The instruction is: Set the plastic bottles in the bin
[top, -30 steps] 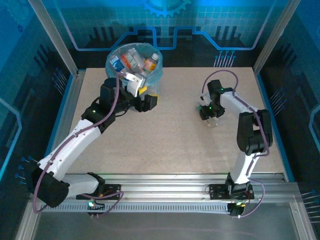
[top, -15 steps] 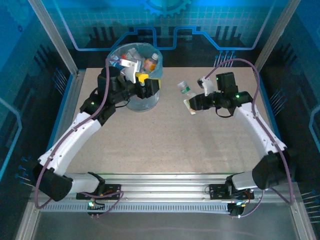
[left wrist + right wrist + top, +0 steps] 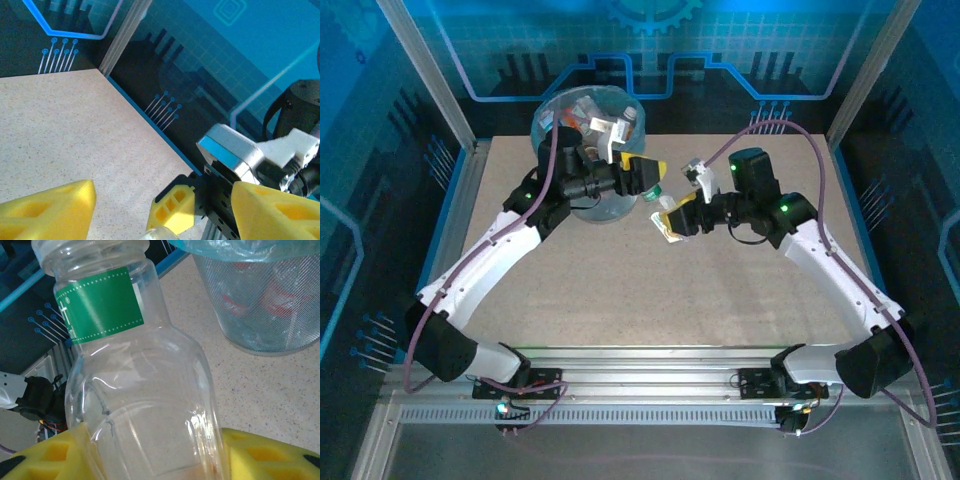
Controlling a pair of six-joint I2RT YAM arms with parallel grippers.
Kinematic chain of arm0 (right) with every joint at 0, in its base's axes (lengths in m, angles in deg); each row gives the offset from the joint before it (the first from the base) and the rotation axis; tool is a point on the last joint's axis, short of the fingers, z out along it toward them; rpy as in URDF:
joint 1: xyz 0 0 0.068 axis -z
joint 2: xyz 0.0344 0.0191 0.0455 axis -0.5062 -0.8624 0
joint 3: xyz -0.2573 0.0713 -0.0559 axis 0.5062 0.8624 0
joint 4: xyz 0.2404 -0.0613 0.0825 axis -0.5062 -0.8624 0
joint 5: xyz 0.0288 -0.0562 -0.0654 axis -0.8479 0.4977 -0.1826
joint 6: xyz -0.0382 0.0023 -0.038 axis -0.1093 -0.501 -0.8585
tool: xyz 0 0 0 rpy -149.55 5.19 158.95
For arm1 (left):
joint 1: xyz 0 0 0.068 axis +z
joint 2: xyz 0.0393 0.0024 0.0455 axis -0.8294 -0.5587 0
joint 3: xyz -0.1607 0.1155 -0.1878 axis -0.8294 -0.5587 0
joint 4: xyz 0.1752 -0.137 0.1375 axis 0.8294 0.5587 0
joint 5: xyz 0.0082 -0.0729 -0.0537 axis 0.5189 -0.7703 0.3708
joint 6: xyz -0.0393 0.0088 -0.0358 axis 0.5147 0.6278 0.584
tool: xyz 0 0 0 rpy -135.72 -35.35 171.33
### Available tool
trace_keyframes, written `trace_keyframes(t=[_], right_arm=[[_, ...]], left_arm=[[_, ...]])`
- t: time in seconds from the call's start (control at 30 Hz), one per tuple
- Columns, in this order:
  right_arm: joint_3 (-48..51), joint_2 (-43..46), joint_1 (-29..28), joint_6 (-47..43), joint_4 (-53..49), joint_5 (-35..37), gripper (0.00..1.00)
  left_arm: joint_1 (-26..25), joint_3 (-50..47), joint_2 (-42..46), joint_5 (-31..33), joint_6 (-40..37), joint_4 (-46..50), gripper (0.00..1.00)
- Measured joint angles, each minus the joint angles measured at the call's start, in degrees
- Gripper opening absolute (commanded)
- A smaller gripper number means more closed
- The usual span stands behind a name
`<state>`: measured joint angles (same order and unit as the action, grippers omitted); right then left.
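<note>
The right wrist view shows the right gripper [image 3: 150, 452] pinching a green-labelled bottle [image 3: 142, 385] near the bin [image 3: 272, 315]. The left wrist view shows the left gripper [image 3: 162, 202] spread wide.

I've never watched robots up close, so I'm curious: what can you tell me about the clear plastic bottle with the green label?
The clear plastic bottle has a rounded shoulder and a green label band round its neck, and it looks empty. The right gripper clamps its lower body between yellow fingers, holding it above the speckled beige table, near but apart from the bag-lined mesh bin.
</note>
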<state>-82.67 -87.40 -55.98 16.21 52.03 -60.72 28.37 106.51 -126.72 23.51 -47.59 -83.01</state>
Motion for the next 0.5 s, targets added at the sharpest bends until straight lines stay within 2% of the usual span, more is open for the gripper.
trace_keyframes(t=[0.1,0.3,0.4,0.5], right_arm=[[-0.39,0.02,0.0,0.85,0.79,-0.02,0.49],[-1.42,0.02,-0.26,1.49,1.16,-0.17,0.49],[-1.79,0.02,-0.33,1.6,1.38,-0.42,0.49],[-2.19,0.0,-0.44,1.6,1.4,-0.61,0.49]], left_arm=[[0.0,0.0,0.11,-1.33,0.57,0.02,0.64],[0.0,-0.02,0.96,-2.29,0.57,0.28,0.67],[0.02,-0.02,1.55,-2.27,0.52,0.33,0.62],[0.15,-0.02,1.79,-1.84,0.55,0.31,0.51]])
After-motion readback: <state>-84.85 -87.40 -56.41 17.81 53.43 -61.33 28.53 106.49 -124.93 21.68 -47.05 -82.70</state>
